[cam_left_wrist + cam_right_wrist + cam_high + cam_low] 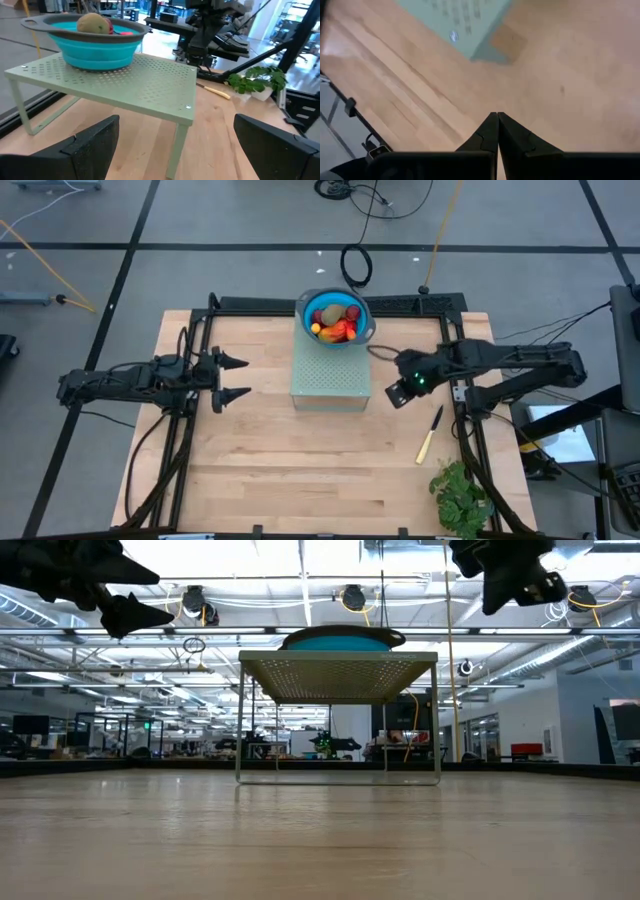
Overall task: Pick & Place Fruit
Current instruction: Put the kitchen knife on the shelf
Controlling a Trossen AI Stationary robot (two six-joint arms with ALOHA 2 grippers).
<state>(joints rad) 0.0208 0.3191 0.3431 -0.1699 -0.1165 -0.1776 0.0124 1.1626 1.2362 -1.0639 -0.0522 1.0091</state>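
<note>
The toy fruit (335,322) lies heaped in a blue bowl (334,318) with a grey rim, which stands on the far part of a pale green perforated rack (328,370). In the left wrist view a brownish-green oval fruit (92,23) tops the bowl (95,46). My left gripper (236,378) hovers open left of the rack, pointing at it, above the table. My right gripper (397,393) hangs shut just right of the rack's near right corner, holding nothing; its closed fingertips (496,118) point down at bare wood.
A yellow-handled knife (430,435) lies on the table right of the rack, and a leafy green bunch (461,495) sits near the near right corner. Black frame rails (465,420) run along both table sides. Bare wood spreads in front of the rack.
</note>
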